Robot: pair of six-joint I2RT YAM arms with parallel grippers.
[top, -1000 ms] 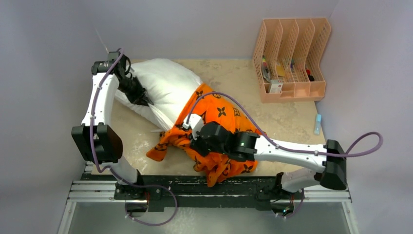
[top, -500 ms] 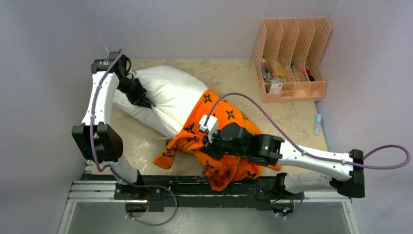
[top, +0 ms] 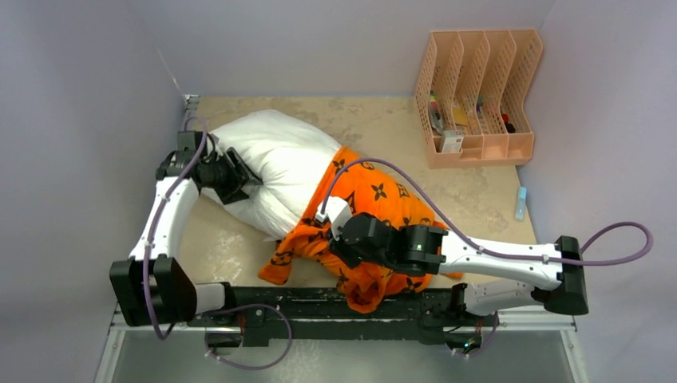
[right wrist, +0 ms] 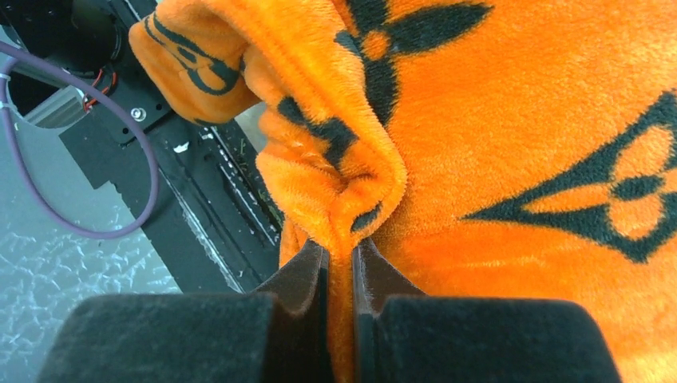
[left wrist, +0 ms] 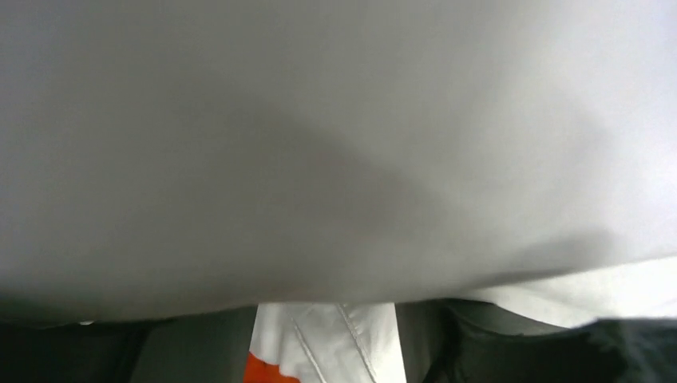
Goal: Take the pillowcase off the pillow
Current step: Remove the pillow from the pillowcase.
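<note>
Top external view: the white pillow (top: 275,155) lies slantwise in the upper left of the frame on the beige table (top: 479,199). Its lower right end is inside the orange pillowcase (top: 375,195), while its upper left part is bare. The pillowcase is bunched toward the middle bottom of the frame, and a crumpled flap of it trails out to the lower left, near the black base rail (top: 319,302).

The left gripper (top: 238,174) sits against the pillow's bare left edge. Whether its jaws are spread or pressed together cannot be told from here. In the left wrist view the pillow (left wrist: 319,144) fills nearly the whole frame as blurred white cloth, and the fingers do not show clearly.

The right gripper (top: 332,243) is low in the middle of the frame, buried in the bunched fabric. In the right wrist view the right gripper (right wrist: 339,257) has its dark jaws pinching a thick fold of the pillowcase (right wrist: 519,120), with plush gathered just above the tips. The rail and a purple cable (right wrist: 88,227) show at the left.

A peach file rack (top: 479,88) stands in the upper right corner, well apart from the pillow.
</note>
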